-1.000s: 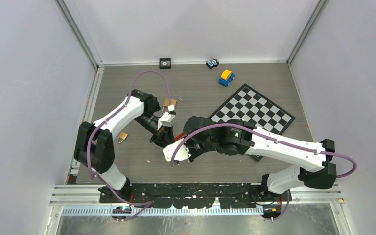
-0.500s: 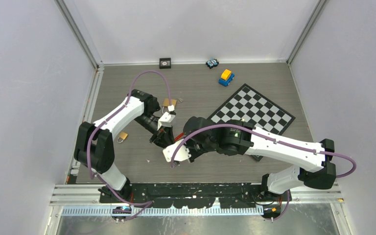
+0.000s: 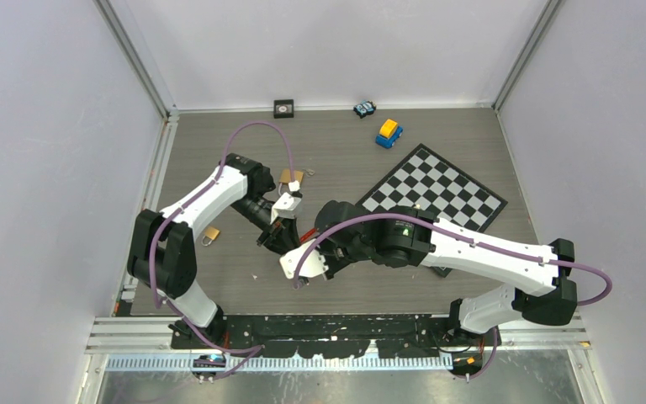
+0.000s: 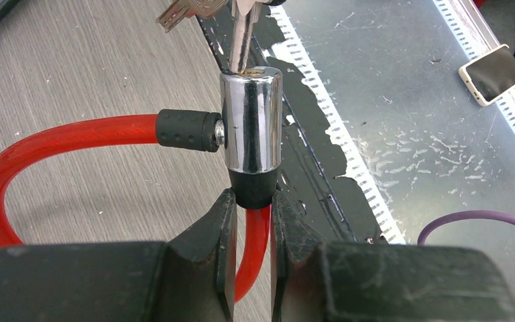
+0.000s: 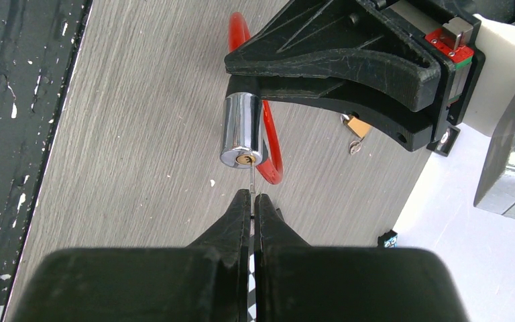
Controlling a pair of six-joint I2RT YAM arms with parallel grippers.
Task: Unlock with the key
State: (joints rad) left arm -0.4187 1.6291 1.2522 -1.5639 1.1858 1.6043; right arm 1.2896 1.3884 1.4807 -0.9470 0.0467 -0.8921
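A red cable lock [image 4: 53, 134] with a chrome cylinder [image 4: 251, 121] is held above the table. My left gripper [image 4: 250, 208] is shut on the black collar and red cable just below the cylinder. In the right wrist view, my right gripper [image 5: 253, 198] is shut on a thin key [image 5: 252, 180], edge-on. The key's tip meets the brass keyhole on the cylinder's end face [image 5: 243, 159]. In the left wrist view the key blade [image 4: 241, 37] enters the cylinder's top, with other keys of the bunch beside it. In the top view both grippers meet at mid-table [image 3: 290, 244].
A small brass padlock [image 3: 210, 234] lies left of the arms and another [image 3: 290, 178] lies behind them. A checkerboard [image 3: 433, 189] lies at the right. Two toy cars [image 3: 389, 132] and a black square box [image 3: 283, 107] sit near the back wall.
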